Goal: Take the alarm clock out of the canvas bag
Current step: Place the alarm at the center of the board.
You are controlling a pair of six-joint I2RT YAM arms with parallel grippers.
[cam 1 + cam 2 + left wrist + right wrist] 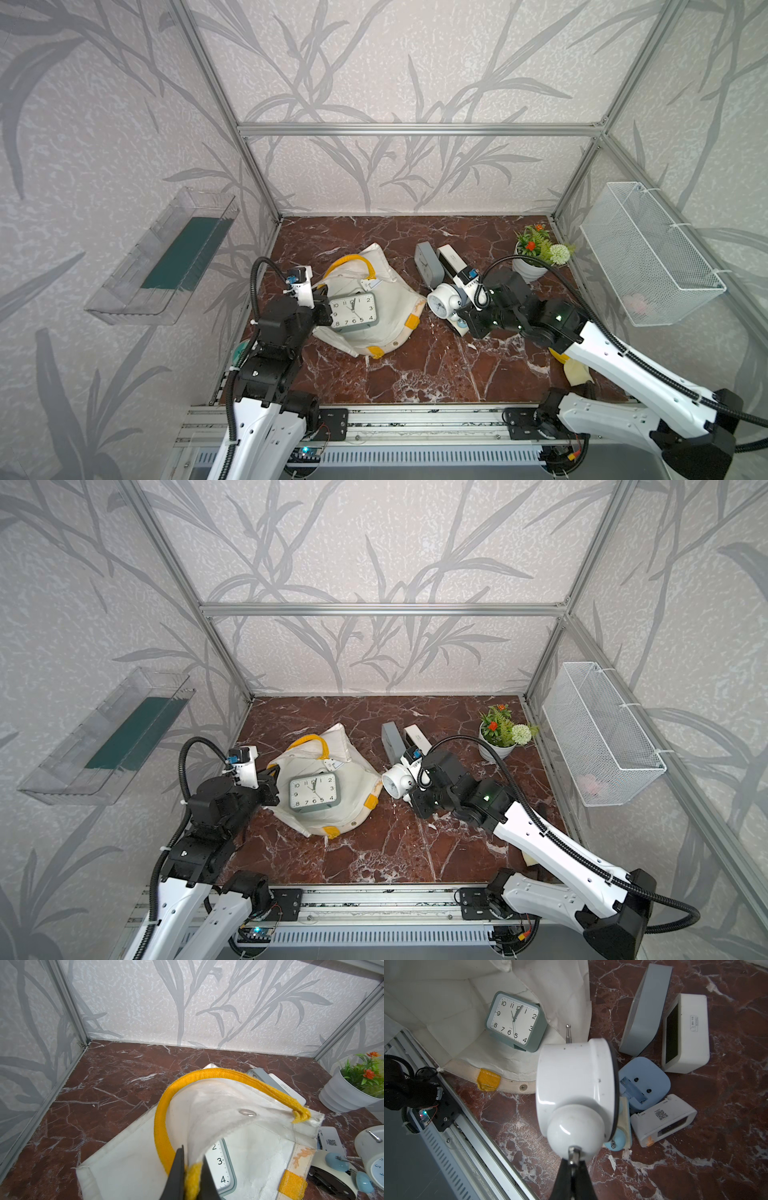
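On the marble table point(436, 365) the canvas bag point(395, 286) lies on its side, mouth gaping, and the alarm clock point(353, 311) — grey-green, square-faced — sits inside it with its face showing. The left gripper point(192, 1157) is pinched tight on the bag's yellow handle point(164, 1109). Just beside the bag's mouth, the right gripper point(573, 1159) is clamped on the metal top fitting of a round white clock point(571, 1084) — over a small heap of other clocks point(643, 1084).
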